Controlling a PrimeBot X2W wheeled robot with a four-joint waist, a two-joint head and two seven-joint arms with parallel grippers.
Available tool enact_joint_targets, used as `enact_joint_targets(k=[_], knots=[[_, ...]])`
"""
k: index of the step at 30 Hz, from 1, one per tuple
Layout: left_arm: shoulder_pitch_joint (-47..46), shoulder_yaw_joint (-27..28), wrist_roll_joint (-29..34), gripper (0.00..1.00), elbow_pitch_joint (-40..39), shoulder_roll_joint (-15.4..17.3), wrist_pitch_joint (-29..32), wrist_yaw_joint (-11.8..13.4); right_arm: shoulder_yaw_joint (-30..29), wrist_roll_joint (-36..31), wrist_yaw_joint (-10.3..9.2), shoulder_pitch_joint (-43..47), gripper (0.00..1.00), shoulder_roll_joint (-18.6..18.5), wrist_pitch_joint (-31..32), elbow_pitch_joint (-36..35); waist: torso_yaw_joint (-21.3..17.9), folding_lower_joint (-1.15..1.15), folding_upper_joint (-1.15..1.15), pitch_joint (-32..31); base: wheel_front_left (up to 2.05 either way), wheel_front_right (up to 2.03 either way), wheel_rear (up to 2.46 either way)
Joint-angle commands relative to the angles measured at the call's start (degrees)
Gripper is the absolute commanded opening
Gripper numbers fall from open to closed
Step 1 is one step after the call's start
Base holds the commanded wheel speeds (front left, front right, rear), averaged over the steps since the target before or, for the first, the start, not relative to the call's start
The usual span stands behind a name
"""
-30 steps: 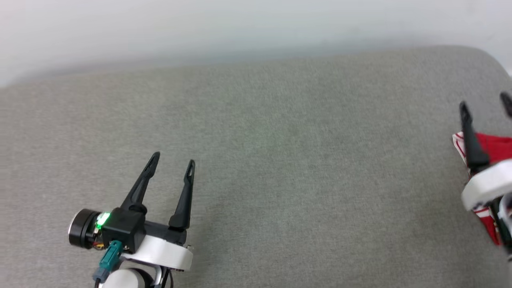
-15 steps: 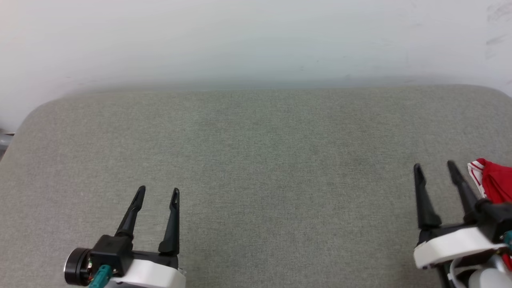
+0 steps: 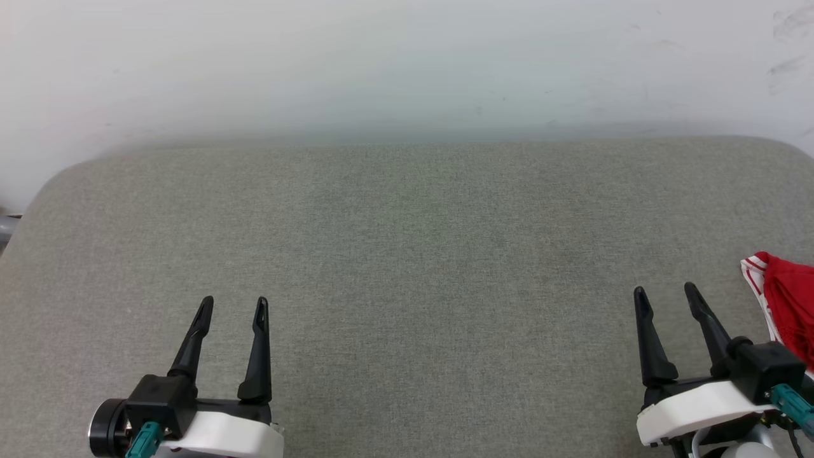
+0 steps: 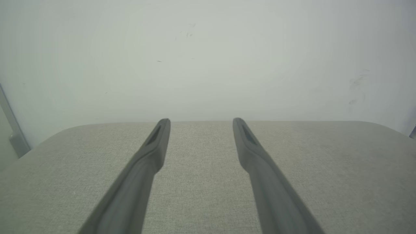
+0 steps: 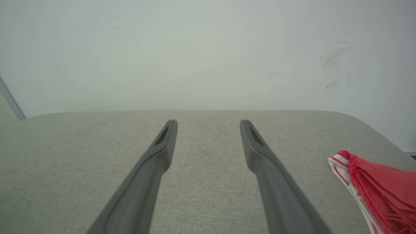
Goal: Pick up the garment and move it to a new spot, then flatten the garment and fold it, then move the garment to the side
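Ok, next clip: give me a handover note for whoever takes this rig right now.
Left gripper: open, empty, over the lower left of the grey cushion.
Right gripper: open, empty, just left of the shirt, not touching it.
Shirt: bunched at the cushion's right edge, partly cut off by the frame.
Done: the shirt appears to be set aside, with neither gripper holding it.
Left: probably nothing. Check the fold, which cannot be judged from these views.

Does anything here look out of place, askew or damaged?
Nothing damaged or spilled. The garment lies bunched at the far right edge of the grey padded surface, beside the open right claw, running out of frame. The wall carries faint scuff marks.
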Motion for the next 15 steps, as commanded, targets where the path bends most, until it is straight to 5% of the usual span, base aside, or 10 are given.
enact_joint_targets(k=[1, 15], knots=[[0.66, 0.59, 0.22, 1.00, -0.15, -0.43, -0.13, -0.36, 0.29, -0.50, -0.07, -0.35, 1.00, 0.37, -0.31, 0.29, -0.12, 0.00, 0.00, -0.07, 0.00, 0.00, 0.00], [0.76, 1.90, 0.60, 1.00, -0.48, -1.26, -0.13, -1.45, 0.62, 0.02, -0.07, -0.69, 1.00, 0.37, -0.47, 0.53, -0.38, 0.00, 0.00, -0.08, 0.00, 0.00, 0.00]])
